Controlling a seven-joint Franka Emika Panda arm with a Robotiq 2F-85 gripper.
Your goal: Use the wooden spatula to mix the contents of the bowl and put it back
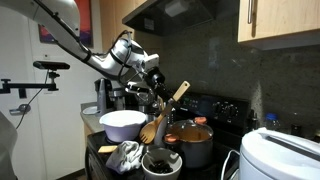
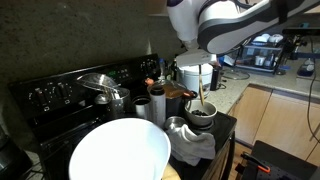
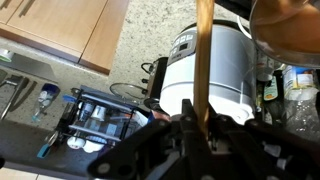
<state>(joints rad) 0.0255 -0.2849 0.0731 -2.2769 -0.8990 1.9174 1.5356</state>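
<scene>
Claw: the gripper [image 3: 203, 122] is clamped on the wooden spatula [image 3: 205, 60]; in the wrist view the jaws press its slim handle from both sides.
Spatula: in an exterior view it hangs nearly upright under the claw, its lower end at the bowl [image 2: 200, 126]. Whether the blade touches the dark contents is too small to tell.
Handling: light, stiff, dry wood that is unlikely to slip. A hold high on the handle suits stirring, though so long a lever may twist in the grip.
Bowl: small and probably light, so hard strokes could shove or tip it.
Beside it: a crumpled cloth [image 2: 190, 142] lies just beside the bowl, with the large white bowl [image 2: 120, 150] near.
Beyond: a white cooker [image 3: 215, 70] stands on the counter.
</scene>
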